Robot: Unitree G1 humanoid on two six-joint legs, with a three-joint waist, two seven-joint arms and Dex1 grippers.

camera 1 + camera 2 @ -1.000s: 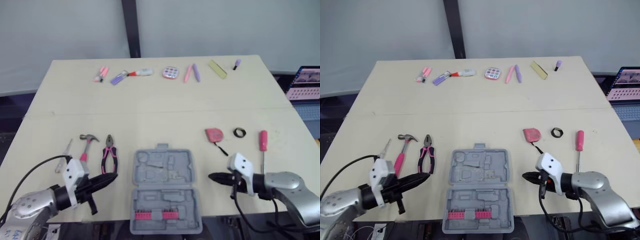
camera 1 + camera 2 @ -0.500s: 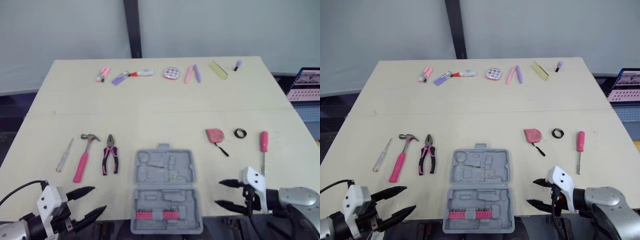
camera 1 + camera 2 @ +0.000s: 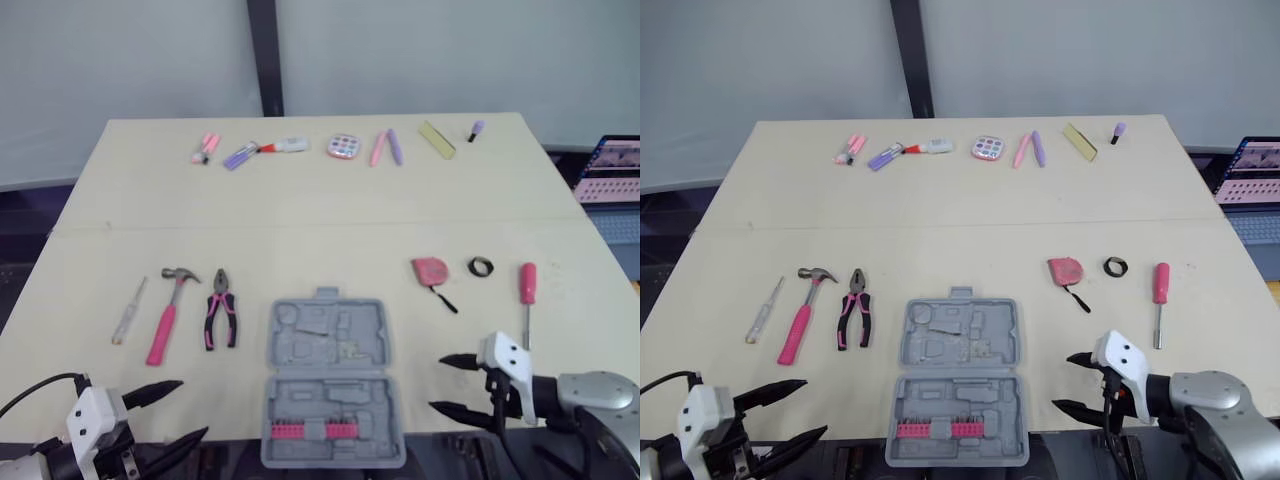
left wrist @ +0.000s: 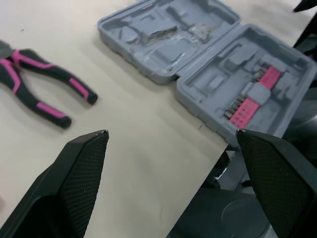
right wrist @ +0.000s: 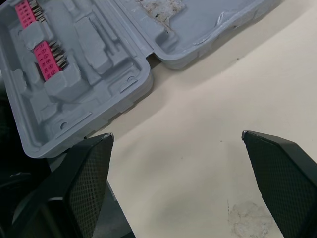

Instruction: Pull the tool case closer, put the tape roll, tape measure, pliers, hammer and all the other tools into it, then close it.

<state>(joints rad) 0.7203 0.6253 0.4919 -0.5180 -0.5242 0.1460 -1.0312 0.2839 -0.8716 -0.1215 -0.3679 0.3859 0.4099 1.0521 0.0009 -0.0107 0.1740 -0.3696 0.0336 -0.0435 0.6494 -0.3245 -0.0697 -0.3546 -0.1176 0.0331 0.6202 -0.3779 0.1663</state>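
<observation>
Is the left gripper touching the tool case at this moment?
Apart. The left eye view shows bare tabletop between the left gripper and the tool case.

Open tool case (image 4: pixel 198 54), pliers (image 4: pixel 42 82) lying apart from it
The left gripper (image 4: pixel 171 133) is spread wide over the table (image 4: pixel 133 158) edge.

1. Bright, even, diffuse light over the whole table (image 3: pixel 300 210); no glare or hot spots on its pale top.
2. Shadows are soft and short. There is a thin dark rim under the pliers (image 4: pixel 54 73) and a faint band on the table beside the tool case (image 5: pixel 89 64).
3. Case recesses are shaded a deeper grey.
4. Space below the table's near edge falls dark.
5. Laptop screen (image 3: pixel 612 165) glows at the right side.
</observation>
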